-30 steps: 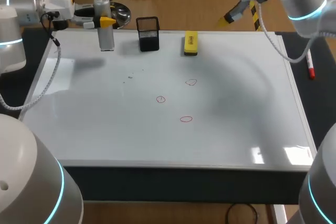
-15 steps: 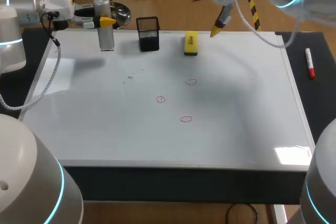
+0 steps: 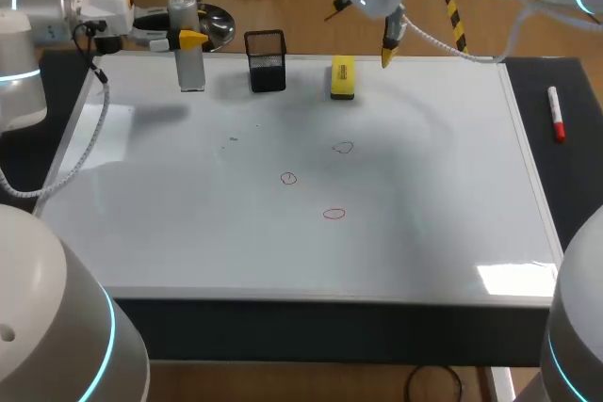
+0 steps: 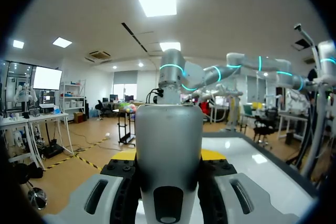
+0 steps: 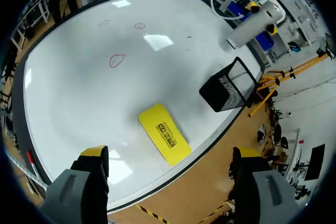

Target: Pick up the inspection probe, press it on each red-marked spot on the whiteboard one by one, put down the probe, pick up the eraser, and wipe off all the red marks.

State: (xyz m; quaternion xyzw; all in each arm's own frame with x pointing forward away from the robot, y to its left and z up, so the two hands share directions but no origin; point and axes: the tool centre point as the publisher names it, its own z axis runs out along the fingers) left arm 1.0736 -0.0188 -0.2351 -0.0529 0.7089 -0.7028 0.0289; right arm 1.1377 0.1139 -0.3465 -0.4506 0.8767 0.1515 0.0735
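Observation:
My left gripper (image 3: pixel 188 40) is shut on the grey cylindrical probe (image 3: pixel 190 63), which stands upright at the whiteboard's (image 3: pixel 424 233) far left edge. In the left wrist view the probe (image 4: pixel 168 150) fills the gap between the fingers. Three red circles (image 3: pixel 343 148) (image 3: pixel 288 178) (image 3: pixel 334 214) are drawn mid-board. The yellow eraser (image 3: pixel 342 77) lies at the far edge. Above and just behind it hangs my right gripper (image 3: pixel 361 33), open and empty. The right wrist view has the eraser (image 5: pixel 164 133) below and between the open fingers of that gripper (image 5: pixel 169 153), with the red circles (image 5: pixel 117 60) farther out.
A black mesh cup (image 3: pixel 266 61) stands at the far edge between the probe and the eraser, and it shows beside the eraser in the right wrist view (image 5: pixel 230 86). A red marker (image 3: pixel 557 115) lies on the dark table right of the board.
My right arm has swung left along the far edge, from the back right corner to a spot over the eraser. The left arm and probe have not moved.

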